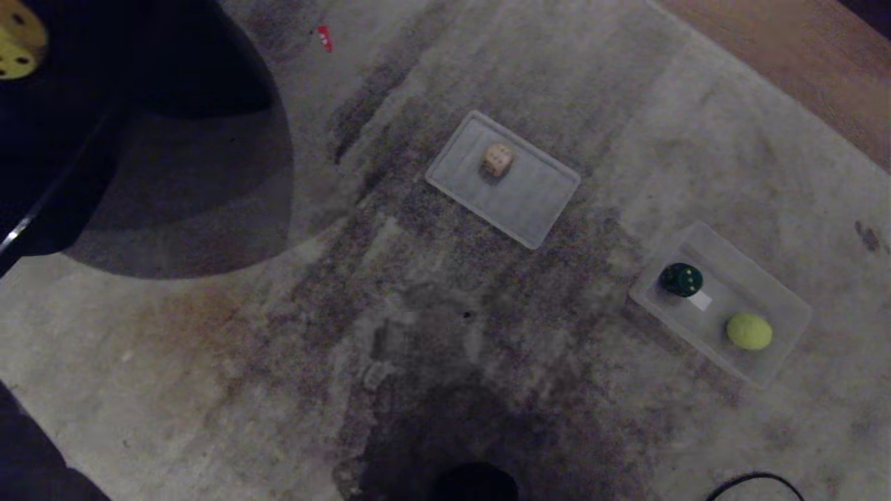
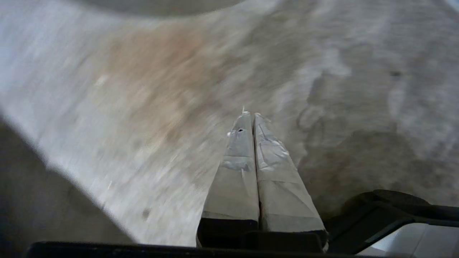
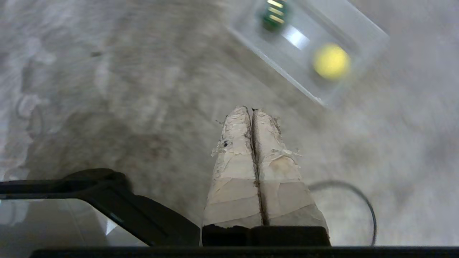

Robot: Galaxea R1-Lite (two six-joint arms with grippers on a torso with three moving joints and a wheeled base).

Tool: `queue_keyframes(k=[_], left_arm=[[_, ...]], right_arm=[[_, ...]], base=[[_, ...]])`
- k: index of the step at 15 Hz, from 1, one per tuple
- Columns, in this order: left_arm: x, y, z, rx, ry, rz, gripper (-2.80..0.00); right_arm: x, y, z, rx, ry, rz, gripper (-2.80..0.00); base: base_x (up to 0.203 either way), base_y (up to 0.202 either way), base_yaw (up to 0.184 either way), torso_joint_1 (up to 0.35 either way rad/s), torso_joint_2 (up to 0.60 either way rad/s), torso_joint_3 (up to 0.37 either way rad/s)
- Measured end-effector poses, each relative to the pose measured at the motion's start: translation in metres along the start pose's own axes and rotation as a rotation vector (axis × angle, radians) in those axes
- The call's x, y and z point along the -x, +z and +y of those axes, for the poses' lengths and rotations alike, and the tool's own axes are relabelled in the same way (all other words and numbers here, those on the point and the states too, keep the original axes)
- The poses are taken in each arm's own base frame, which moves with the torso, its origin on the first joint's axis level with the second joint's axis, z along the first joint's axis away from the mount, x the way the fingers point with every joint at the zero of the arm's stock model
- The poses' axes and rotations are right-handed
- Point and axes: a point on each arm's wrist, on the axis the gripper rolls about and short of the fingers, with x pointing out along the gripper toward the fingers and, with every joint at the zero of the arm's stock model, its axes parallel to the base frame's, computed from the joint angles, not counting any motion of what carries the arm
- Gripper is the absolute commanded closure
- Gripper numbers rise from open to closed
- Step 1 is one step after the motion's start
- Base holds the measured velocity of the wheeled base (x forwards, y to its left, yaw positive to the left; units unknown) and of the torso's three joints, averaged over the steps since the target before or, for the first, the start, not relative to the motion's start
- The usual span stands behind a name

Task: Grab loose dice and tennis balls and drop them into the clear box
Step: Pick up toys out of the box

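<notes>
Head view: a stained carpet [image 1: 230, 362] is lying below the robot, with neither arm showing in it. The clear box [image 1: 783, 292] is sitting to the right, already holding the green die [image 1: 681, 279] and a tennis ball [image 1: 749, 331], the two well apart inside it. The tan die [image 1: 497, 159] is resting on a flat clear panel [image 1: 536, 209] near the middle, apart from the box. A yellow die [image 1: 17, 42] is showing at the far upper left corner, partly cut off beside a large dark shape; what it rests on cannot be told. No red die or second ball is in view.

The step in hand appears to be the approach to a loose die, most likely the tan one. To do it well, the end effector should be opening wider than the die before descending, coming down squarely over two opposite flat faces, and closing without pushing the die across the slick panel.

Wrist views: the left end effector [image 2: 250, 114] and the right end effector [image 3: 250, 108] are each hanging above the carpet with fingers pressed fully together, holding nothing and touching nothing. From the right wrist, the box is lying ahead.
</notes>
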Motion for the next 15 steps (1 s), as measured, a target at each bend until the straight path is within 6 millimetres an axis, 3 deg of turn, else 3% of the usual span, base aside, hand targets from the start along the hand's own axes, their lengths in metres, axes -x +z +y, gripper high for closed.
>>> queue_keyframes(k=[9,15], left_arm=[[0.0,0.0,0.0,0.005,0.004,0.0,0.0],[0.0,0.0001,0.0,0.005,0.004,-0.001,0.0]], right_arm=[[0.0,0.0003,0.0,0.0,0.001,-0.003,0.0],[0.0,0.0004,-0.0001,0.0,0.001,-0.004,0.0]], base=[[0.0,-0.009,0.158,0.003,0.0,0.004],[0.0,0.0,0.011,0.002,0.0,0.0]])
